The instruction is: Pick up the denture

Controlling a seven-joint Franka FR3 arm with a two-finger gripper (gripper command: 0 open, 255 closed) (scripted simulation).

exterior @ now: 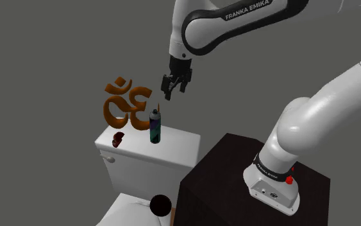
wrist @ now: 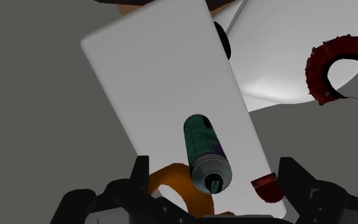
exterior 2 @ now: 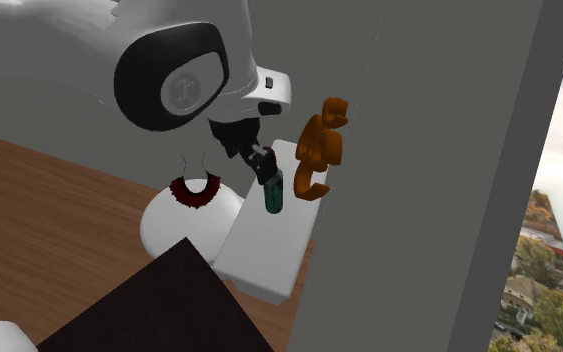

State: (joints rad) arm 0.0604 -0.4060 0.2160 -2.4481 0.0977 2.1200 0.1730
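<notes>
One big white robot arm point(exterior: 313, 122) fills much of the shoulder view, and the top and side edges cut it off. Black letters on it read "FRANKA EMIKA". A small mark on the ring at its base is too tiny to read. It stands on a dark, almost black box point(exterior: 217, 176).

Below the gripper point(exterior: 174, 86) is a white toilet tank with a flat lid point(exterior: 172, 144). The white toilet bowl point(exterior 2: 159, 225) is lower down and farther from the gripper, and the shoulder view's bottom edge cuts it off. A dark round blob point(exterior: 161, 205) sits there and is hard to make out.

An orange curly sign shaped like an Om point(exterior: 126, 103) stands on the lid, below the gripper and to one side. In the wrist view the fingers hide most of it.

A big dark red curved thing with thin black strings point(wrist: 327, 70) is over the bowl, far from the gripper. I cannot tell what it is.

A dark green can with a silver top and a purple patch point(exterior: 155, 126) stands upright on the lid, right under the gripper. No words can be read on it.

The small dark red denture point(exterior: 117, 139) lies on the lid's edge on the bowl side, below the gripper, beside the can but apart from it. In the wrist view one finger hides part of it.

The black gripper hangs in the air above the lid. Its two fingers are spread wide, and nothing is between them.
</notes>
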